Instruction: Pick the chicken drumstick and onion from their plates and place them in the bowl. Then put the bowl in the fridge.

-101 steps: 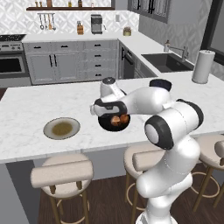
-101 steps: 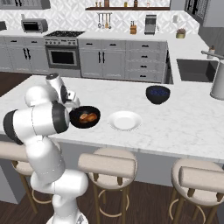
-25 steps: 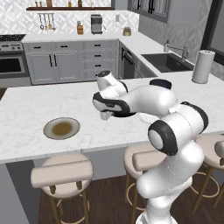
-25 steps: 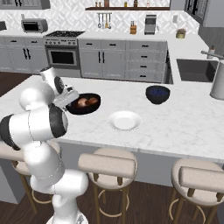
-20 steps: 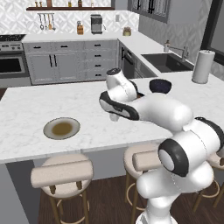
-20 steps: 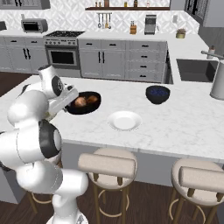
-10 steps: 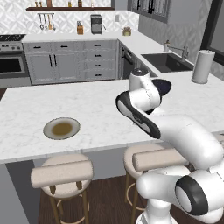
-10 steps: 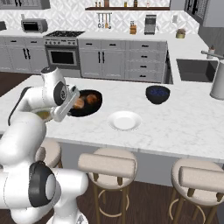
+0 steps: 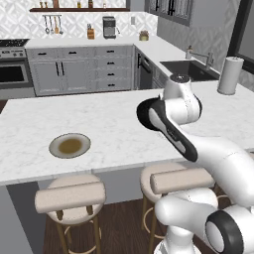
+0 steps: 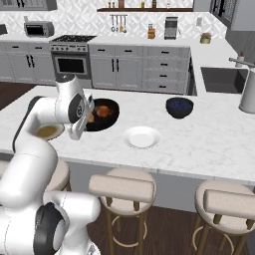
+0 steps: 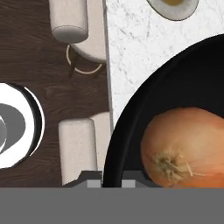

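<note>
1. Step in hand, as I read it, is carrying the bowl (image 10: pixel 105 115) to the fridge. It's pinched at just one spot on the rim, so I'd keep it level and swing slowly, because a tilt would roll the food toward the low side
2. The island counter (image 10: pixel 199 144) is what the plates and the smaller bowl sit on. The black bowl is lifted off it
3. Black bowl: the gripper (image 11: pixel 112 178) has the rim pinched between its fingertips at the arm's side, one inside and one outside
4. Plates: the grey-olive plate (image 9: pixel 70 145) has nothing on it but its brownish centre, and the white plate (image 10: pixel 142 137), just beside the bowl, is bare
5. A smaller dark blue bowl (image 10: pixel 179 107) sits further along – can't make out what's inside
6. The onion (image 11: pixel 188 146) is lying in the black bowl, right by the gripped rim
7. The chicken drumstick (image 10: pixel 103 111) – the orange-brown lump in the same bowl looks like it
</note>
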